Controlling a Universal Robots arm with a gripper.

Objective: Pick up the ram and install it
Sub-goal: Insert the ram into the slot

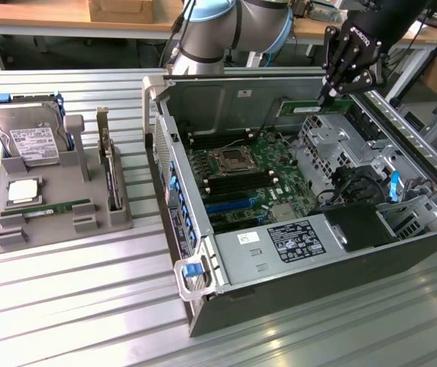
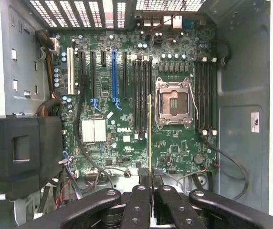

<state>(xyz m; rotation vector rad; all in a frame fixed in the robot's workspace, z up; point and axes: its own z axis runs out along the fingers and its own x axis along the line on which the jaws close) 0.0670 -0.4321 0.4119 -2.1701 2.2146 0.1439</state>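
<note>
Ram, a long thin green circuit-board stick [image 1: 309,105], sits roughly level in the upper right of the exterior view. It is over the open grey metal computer case [image 1: 226,95], near the far wall and above the green motherboard [image 1: 241,176]. The black multi-finger gripper [image 1: 329,93] has its fingers clamped near the middle of the stick. In the wrist view the stick appears edge-on, reaching out from between the black fingers [image 2: 139,205] beside the black memory slots [image 2: 141,95] and the square metal processor socket [image 2: 173,102]. At the exterior view's left, an identical second green stick [image 1: 58,207] lies in a grey plastic holder [image 1: 119,218] on the ribbed metal table [image 1: 66,306].
</note>
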